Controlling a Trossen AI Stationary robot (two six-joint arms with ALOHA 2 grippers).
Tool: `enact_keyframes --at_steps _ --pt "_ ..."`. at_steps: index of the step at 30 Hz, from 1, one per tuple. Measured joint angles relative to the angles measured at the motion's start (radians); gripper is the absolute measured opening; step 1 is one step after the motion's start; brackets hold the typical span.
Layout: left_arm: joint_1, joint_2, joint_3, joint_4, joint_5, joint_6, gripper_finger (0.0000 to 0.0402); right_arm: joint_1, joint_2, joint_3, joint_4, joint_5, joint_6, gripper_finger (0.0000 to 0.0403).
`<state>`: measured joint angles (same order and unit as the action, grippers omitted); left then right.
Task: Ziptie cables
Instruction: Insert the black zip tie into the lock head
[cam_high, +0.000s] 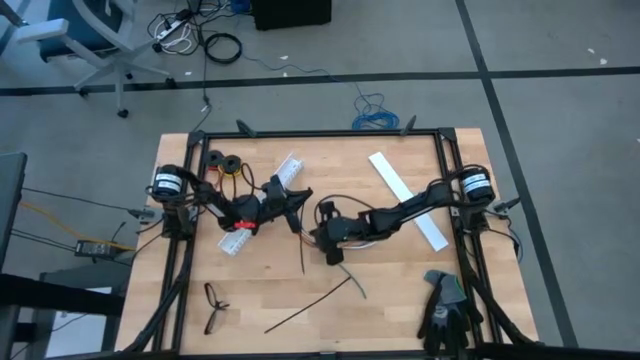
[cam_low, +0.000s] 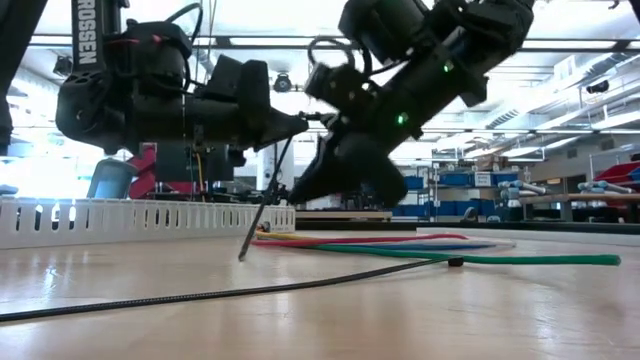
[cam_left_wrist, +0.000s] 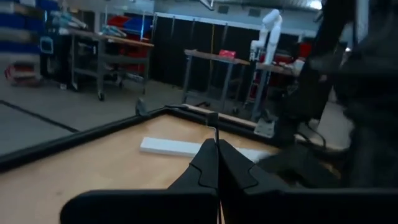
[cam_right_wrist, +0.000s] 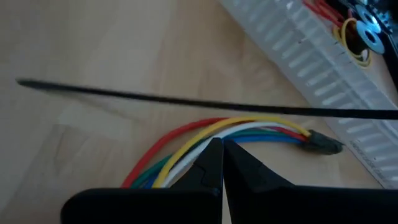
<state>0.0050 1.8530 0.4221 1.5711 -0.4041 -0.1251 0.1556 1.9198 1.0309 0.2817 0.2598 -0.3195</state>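
Left end effector (cam_high: 296, 203) clamped on a ziptie (cam_low: 262, 212), tip touching surface (cam_high: 400, 300). Right end effector (cam_right_wrist: 222, 149) fully closed just above cables (cam_right_wrist: 205, 134), holding nothing.

Black eyeglasses (cam_high: 214, 306), dark gloves (cam_high: 446, 308) near table edge; white slotted strip (cam_high: 262, 204); flat white strip (cam_high: 407, 200).

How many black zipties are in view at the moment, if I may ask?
2: one ziptie pinched in the left gripper, slanting to the table; the other ziptie lying flat nearer the eyeglasses. Others may be hidden.
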Motion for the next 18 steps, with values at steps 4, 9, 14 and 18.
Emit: enact_keyframes --at_steps 4,9,14,18 --pt "-0.006 0.000 0.000 0.000 -0.011 0.069 0.0000 -0.040 -0.075 -0.069 0.002 -0.056 0.058 0.0000" --pt "-0.028 0.000 0.005 -0.001 -0.015 0.180 0.0000 -0.079 -0.157 -0.185 0.057 -0.134 0.160 0.0000" --pt "-0.050 0.000 0.048 -0.034 0.000 0.314 0.0000 -0.103 -0.187 -0.251 0.150 -0.237 0.270 0.0000" --pt "-0.055 0.000 0.083 -0.064 0.004 0.384 0.0001 -0.120 -0.189 -0.257 0.178 -0.286 0.381 0.0000"
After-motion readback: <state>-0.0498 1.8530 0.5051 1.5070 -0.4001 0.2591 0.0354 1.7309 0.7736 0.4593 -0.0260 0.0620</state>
